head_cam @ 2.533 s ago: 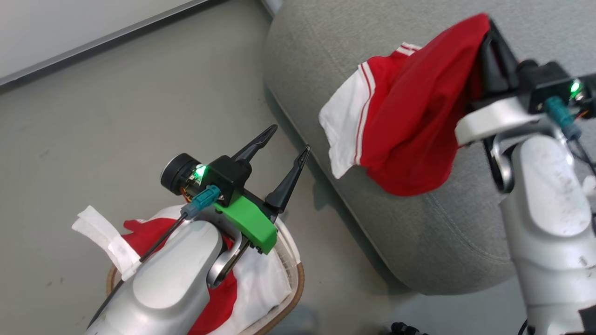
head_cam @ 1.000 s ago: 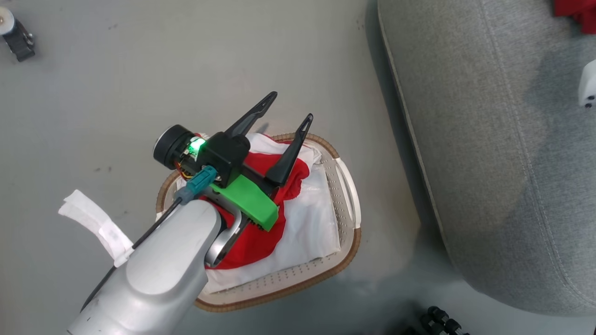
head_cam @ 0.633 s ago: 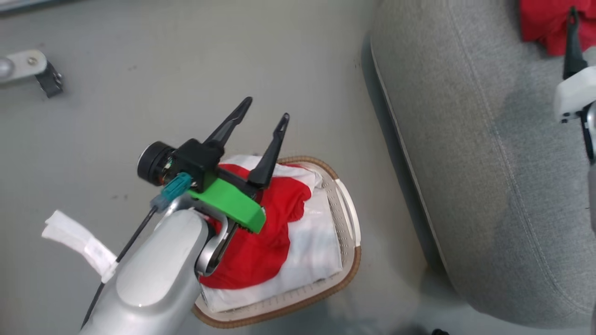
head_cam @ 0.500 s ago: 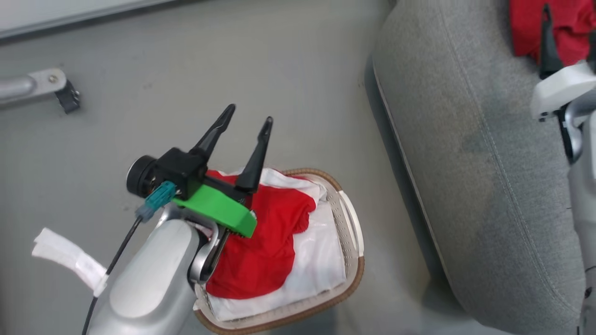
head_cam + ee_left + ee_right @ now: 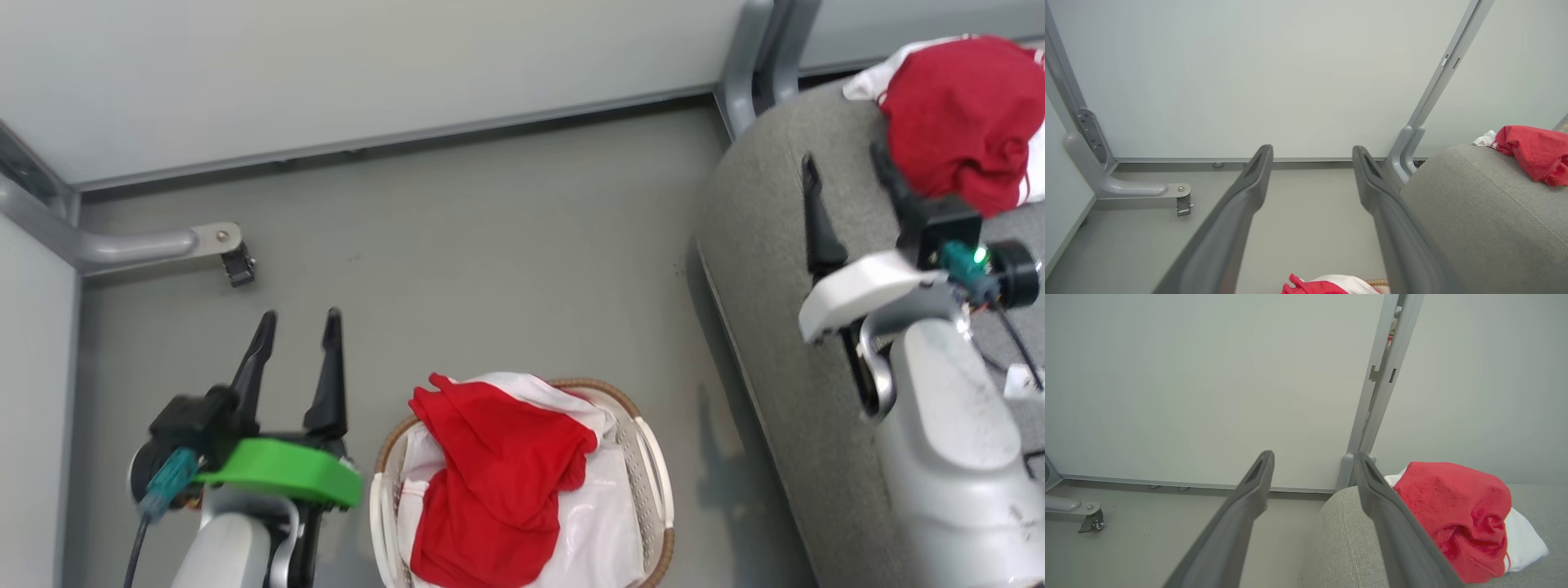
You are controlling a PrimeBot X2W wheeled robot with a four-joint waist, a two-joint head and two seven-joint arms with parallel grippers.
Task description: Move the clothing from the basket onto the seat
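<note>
Head view: the left pincer (image 5: 300, 314) stood wide open and empty. The laundry basket (image 5: 645, 433) sat just to its right, with a crumpled red jersey (image 5: 498, 457) heaped in it over a white liner (image 5: 600, 523). The right pincer (image 5: 843, 159), equally spread and holding nothing, hung over the grey seat (image 5: 767, 269), with a bundled red garment (image 5: 955, 114) just beyond its right finger.

Left wrist view: a corner of the red jersey (image 5: 1310, 286) showed below the parted fingers (image 5: 1241, 204).

Right wrist view: the bundled red garment (image 5: 1457, 510) lay on the grey seat (image 5: 1343, 539), right of the open fingers.

The red jersey looked light, limp and apt to drape. Pinching its raised top fold, clear of the liner, seemed best.
</note>
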